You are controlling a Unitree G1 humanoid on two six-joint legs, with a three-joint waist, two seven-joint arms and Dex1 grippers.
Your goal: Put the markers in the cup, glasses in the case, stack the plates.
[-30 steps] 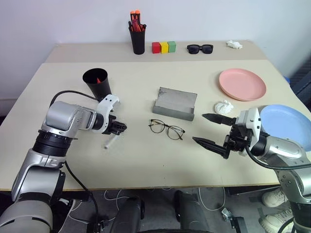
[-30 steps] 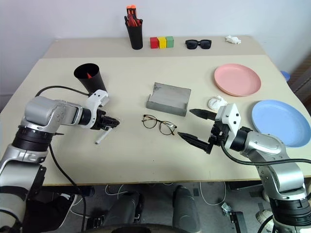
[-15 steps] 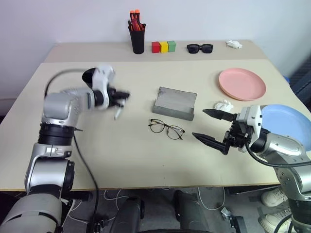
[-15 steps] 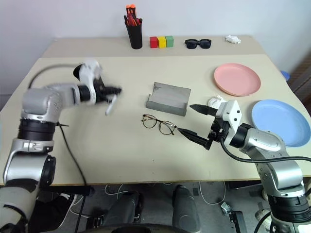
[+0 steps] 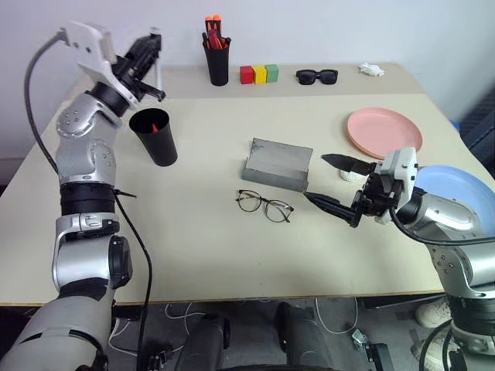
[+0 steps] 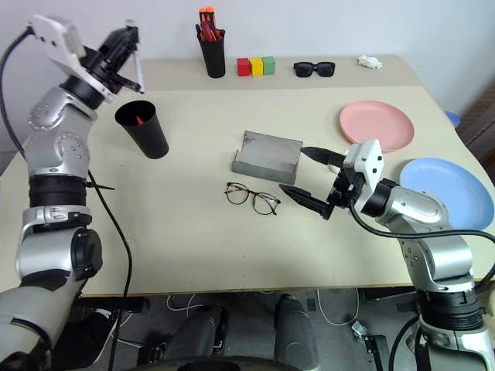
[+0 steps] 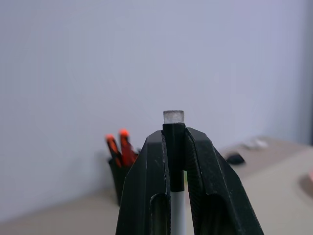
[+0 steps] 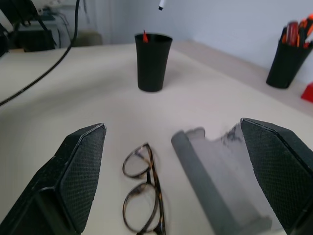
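Step in hand: the markers-into-cup step; the second marker is on its way in.
Left gripper (image 5: 148, 56): raised above the cup (image 5: 156, 136) and a little to the wall side of it, jaws clamped on the white marker (image 5: 158, 71), which hangs near upright; the left wrist view shows the black fingers (image 7: 151, 181) pinching the black cap end.
Red-orange marker (image 5: 156, 127): already inside the cup, its tip showing just above the rim.
Next move, as a judgement: the left arm needs to bring the white marker's lower end over the cup's mouth, lower it, then part the jaws; the marker looks offset from the rim, so a small shift toward the cup comes first, or it may strike the rim or drop outside.
Right gripper (image 5: 332, 185): jaws spread wide and holding nothing, hovering over the desk (image 5: 201, 247) just beside the glasses (image 5: 265, 205), on the side away from the cup.
Glasses: lying flat on the desk, directly in front of the case (image 5: 277, 164) and apart from it; not yet grasped.
Case: lid open, empty as far as can be seen, well apart from the cup.
Plates: the pink plate (image 5: 384, 133) and the blue plate (image 5: 458, 197) lie separately, beyond the case from the cup; not yet stacked.
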